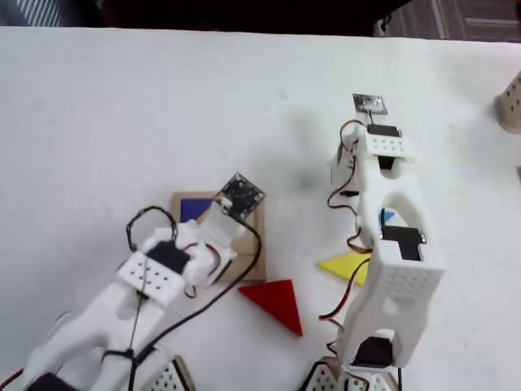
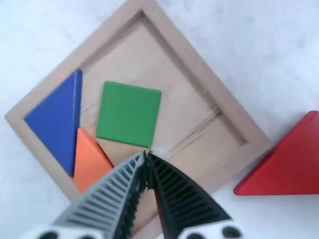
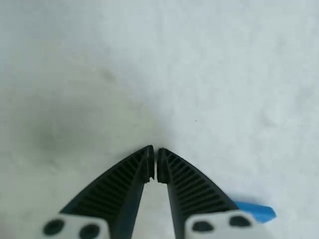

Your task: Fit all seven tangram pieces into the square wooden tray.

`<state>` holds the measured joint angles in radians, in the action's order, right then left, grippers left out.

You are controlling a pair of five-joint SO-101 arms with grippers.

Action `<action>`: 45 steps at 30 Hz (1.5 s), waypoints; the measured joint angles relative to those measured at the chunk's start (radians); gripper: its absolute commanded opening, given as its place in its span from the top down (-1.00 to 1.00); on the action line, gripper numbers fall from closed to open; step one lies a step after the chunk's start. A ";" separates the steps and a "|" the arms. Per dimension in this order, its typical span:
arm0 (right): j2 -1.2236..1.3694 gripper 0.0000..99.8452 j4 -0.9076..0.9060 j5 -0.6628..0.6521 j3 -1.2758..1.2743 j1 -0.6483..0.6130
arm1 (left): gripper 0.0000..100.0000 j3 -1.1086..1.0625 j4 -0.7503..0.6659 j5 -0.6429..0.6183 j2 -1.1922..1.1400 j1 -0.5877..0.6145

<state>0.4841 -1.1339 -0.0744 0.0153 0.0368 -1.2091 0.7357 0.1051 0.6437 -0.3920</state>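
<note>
White tabletop [image 2: 269, 45] bore a square pale wooden tray [image 2: 199, 75] holding a blue triangle [image 2: 55, 119], orange triangle [image 2: 89, 160] and green square [image 2: 128, 113]; left gripper [image 2: 147, 155] and right gripper [image 3: 154, 152] sat clenched, empty

A plain white table [image 1: 122, 106] fills nearly the whole overhead frame. Left of centre, in the lower half, lies the square wooden tray [image 2: 204, 79], flat on the tabletop. Just beside its lower right corner, with a narrow strip of white between them, rests a flat red triangle [image 1: 274, 303]. Right of that lies a flat yellow piece [image 1: 342, 265], partly covered from above. A little higher, a small light-blue piece [image 1: 389, 217] peeks out. A beige object [image 1: 510, 102] stands at the upper right edge.
</note>
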 measured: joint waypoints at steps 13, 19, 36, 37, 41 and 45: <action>0.000 0.97 0.000 0.000 0.000 0.000 | 0.96 0.020 -0.095 0.000 -0.206 -0.074; 0.000 0.97 0.000 0.000 0.000 0.000 | 0.96 0.083 -0.110 0.000 -0.299 -0.055; 0.000 0.97 0.000 0.000 0.000 0.000 | 0.96 0.091 -0.190 0.000 -0.304 0.040; 0.000 0.97 0.000 0.000 0.000 0.000 | 0.96 0.091 -0.190 0.000 -0.304 0.040; 0.002 0.96 0.000 0.000 0.000 0.000 | 0.96 0.091 -0.181 0.000 -0.265 0.034; 0.002 0.96 0.000 0.000 0.000 0.000 | 0.96 0.032 -0.166 0.000 -0.129 -0.008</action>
<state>0.4856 -1.1339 -0.0744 0.0153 0.0368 -1.1769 0.5700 0.1051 0.5148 -0.3997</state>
